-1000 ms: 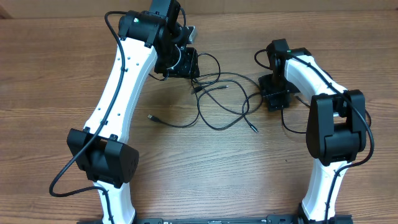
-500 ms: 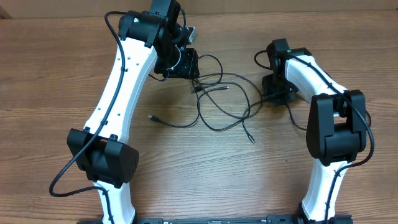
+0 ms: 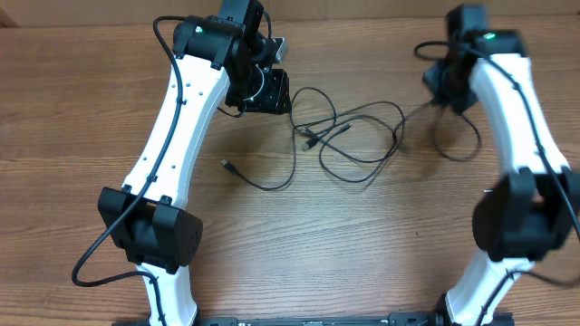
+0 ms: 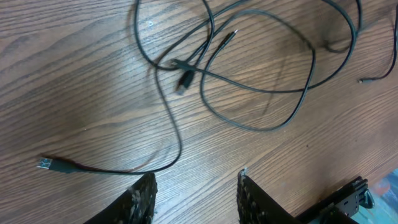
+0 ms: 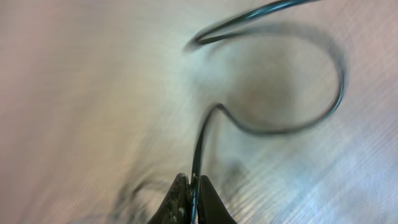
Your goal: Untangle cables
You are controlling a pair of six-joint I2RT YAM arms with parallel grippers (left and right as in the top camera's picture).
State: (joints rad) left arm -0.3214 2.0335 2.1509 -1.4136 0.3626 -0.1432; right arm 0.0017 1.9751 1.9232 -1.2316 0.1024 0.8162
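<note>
The left tool (image 4: 194,198) hangs where it was a second ago, at the back left of the bench (image 3: 362,254). Its fingers (image 4: 144,200) stand moderately apart with nothing between them. Below it the USB plug (image 4: 45,163) of one loose end lies on the wood, nudged slightly rightward. The cables (image 3: 349,136) sprawl mid-bench in crossing loops, now drawn out farther to the right than before. The right tool (image 5: 189,186) has swung from the middle right to the far right corner, pinched tight on a cable (image 5: 198,149) that trails back toward the tangle.
</note>
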